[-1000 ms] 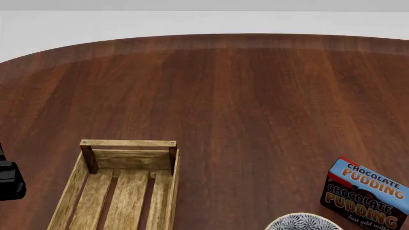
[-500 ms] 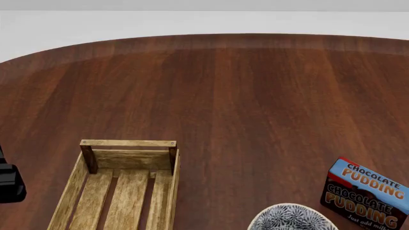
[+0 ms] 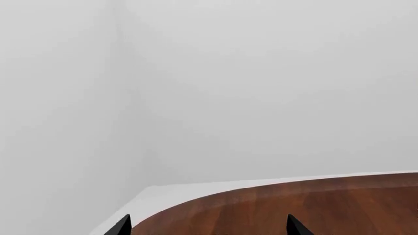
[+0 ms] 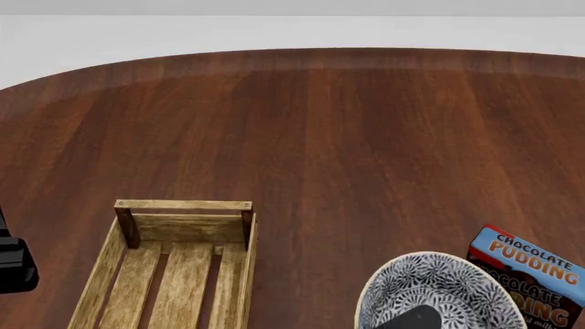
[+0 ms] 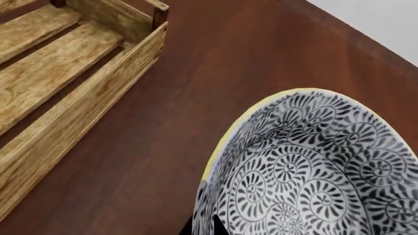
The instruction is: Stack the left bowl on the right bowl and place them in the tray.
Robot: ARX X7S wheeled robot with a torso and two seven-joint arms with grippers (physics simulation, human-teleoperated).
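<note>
From my remote seat, the right arm's fingers (image 5: 203, 226) grip the rim of a bowl patterned with black-and-white swirls and edged in yellow (image 4: 439, 291); only a dark sliver of one finger shows under that rim in the right wrist view, and another dark piece lies across the bowl's inside in the head view. I cannot tell whether a second bowl sits nested in it. To the side of those fingers, well apart across bare wood, lies the rectangular light-wood slatted tray (image 4: 174, 274) with low plank sides and a raised end bar; nothing lies on the slats that show. On the fingers' other side, just beside the bowl and partly hidden by it, stands the blue chocolate pudding box (image 4: 539, 264). All rest on or above the round dark-brown wooden desk (image 4: 347, 137). The left arm's fingers (image 3: 207, 226) show as two black tips spread apart with nothing between them, pointing out over the desk's far edge toward the plain white wall (image 3: 261, 73).
</note>
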